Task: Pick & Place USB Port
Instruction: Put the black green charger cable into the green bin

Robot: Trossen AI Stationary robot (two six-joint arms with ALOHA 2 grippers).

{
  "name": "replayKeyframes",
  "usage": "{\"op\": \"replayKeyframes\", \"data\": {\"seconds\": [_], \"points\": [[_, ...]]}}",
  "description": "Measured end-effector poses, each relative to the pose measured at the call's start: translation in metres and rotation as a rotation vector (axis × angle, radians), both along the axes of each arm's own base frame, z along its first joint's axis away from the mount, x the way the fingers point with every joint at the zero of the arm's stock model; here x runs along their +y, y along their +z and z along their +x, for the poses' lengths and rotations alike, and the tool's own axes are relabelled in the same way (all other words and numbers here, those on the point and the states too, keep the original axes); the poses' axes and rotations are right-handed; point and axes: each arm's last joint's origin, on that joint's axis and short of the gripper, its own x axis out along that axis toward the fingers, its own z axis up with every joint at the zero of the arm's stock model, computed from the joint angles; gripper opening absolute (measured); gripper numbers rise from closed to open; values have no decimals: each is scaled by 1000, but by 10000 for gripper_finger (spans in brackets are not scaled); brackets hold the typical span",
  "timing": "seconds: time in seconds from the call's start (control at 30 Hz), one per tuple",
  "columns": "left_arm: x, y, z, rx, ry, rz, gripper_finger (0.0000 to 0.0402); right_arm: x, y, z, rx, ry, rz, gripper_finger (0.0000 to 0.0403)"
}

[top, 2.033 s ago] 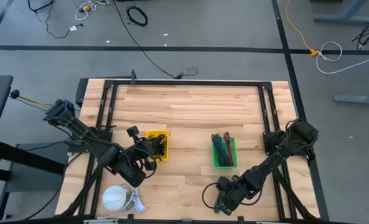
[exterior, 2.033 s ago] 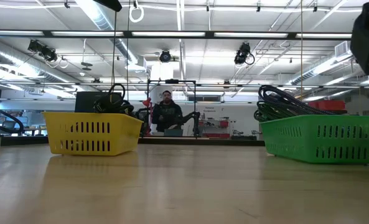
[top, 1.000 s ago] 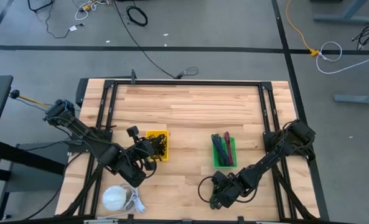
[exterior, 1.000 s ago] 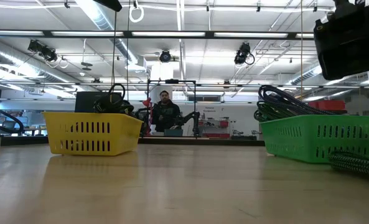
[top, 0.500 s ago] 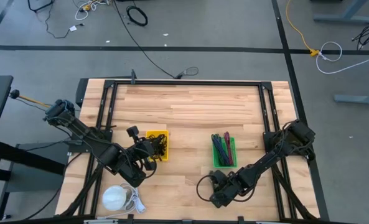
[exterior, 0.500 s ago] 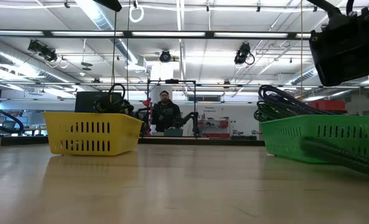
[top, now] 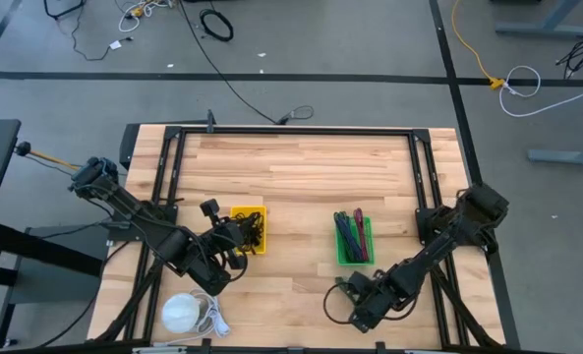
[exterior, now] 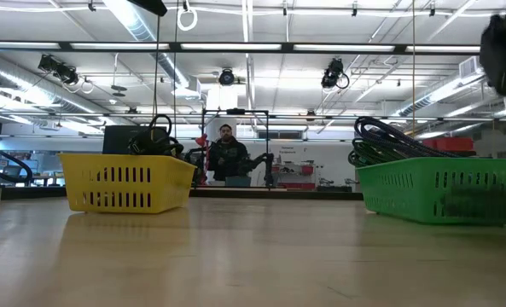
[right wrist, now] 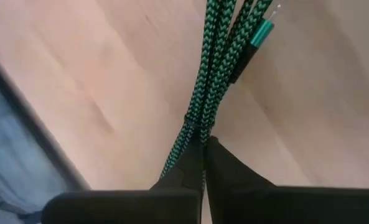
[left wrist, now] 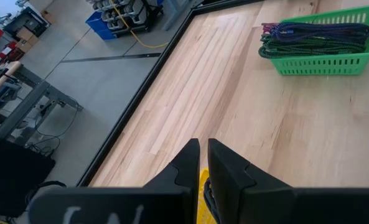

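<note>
Seen from above, a pale wooden slatted table (top: 291, 167) inside a black metal frame, two dark arms at its left and right sides; right gripper (right wrist: 203, 144) low over the boards at the front right, fingers pressed together on a bundle of green-and-black braided USB cable (right wrist: 212, 81), pinching its doubled strands, a teal-tipped plug at the far end of the bundle lying just off the wood; in the overhead view the arm's own wire looping dark just beside that gripper (top: 354, 295), in front of the small green slotted plastic basket (top: 353, 239); basket heaped with more dark braided cables, green and reddish strands among them; left gripper (top: 244, 234) poised over the small yellow slotted plastic basket (top: 249, 228) left of centre, fingers (left wrist: 187, 165) nearly together with a thin gap and nothing visible between them, yellow rim just beneath; both baskets well apart, bare boards between; a white rounded object (top: 182, 314) with a white cord at the front left corner; at table height, yellow basket (exterior: 126, 186) at left, green basket (exterior: 440, 193) at right, a person (exterior: 228, 156) standing in the workshop far behind.
</note>
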Motion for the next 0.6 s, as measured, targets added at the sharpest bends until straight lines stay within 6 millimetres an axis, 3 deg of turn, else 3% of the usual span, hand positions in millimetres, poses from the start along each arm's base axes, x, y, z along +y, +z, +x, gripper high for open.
{"op": "replayKeyframes", "data": {"seconds": [0.17, 0.43, 0.6], "points": [[0, 0, 0, 0, 0, 0, 37, -6, 21, -13, -16, -47, -58, 1], [0, 0, 0, -1, 0, 0, 37, -18, 62, -19, -251, -54, -120, 0], [0, 0, 0, -1, 0, 0, 37, -36, 73, -27, -250, -104, -240, 0]]}}
